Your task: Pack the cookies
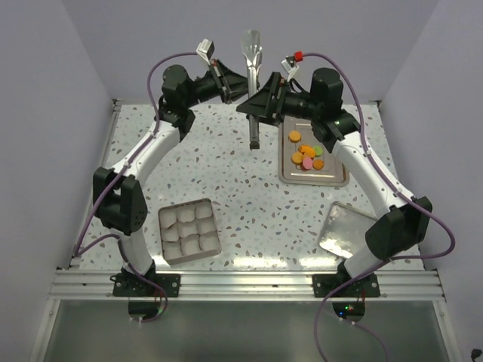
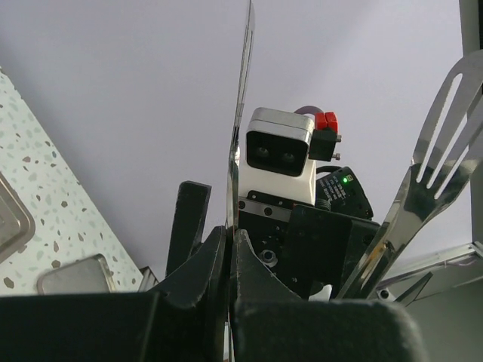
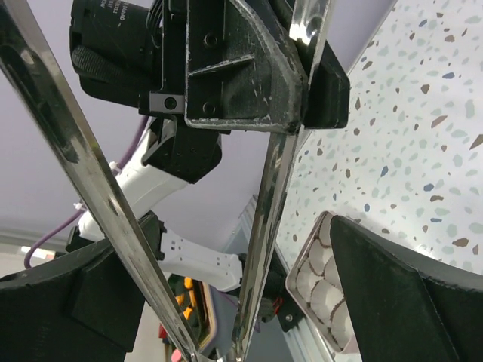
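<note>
The cookies (image 1: 306, 154), small orange, green, pink and yellow discs, lie on a metal tray (image 1: 332, 179) at the back right. Both grippers are raised at the back centre around a pair of metal tongs (image 1: 253, 53). My left gripper (image 1: 230, 83) is shut on one thin arm of the tongs (image 2: 241, 113), jaws pinched at its edge (image 2: 230, 234). My right gripper (image 1: 262, 102) is open (image 3: 249, 302), and both arms of the tongs (image 3: 275, 204) pass between its spread fingers without touching the pads. The tongs' slotted end (image 2: 445, 143) shows in the left wrist view.
A square tin (image 1: 161, 234) holding white crinkled paper cups stands near front left; it also shows in the right wrist view (image 3: 321, 279). A metal lid (image 1: 339, 230) leans at the front right beside the right arm. Walls close in on three sides.
</note>
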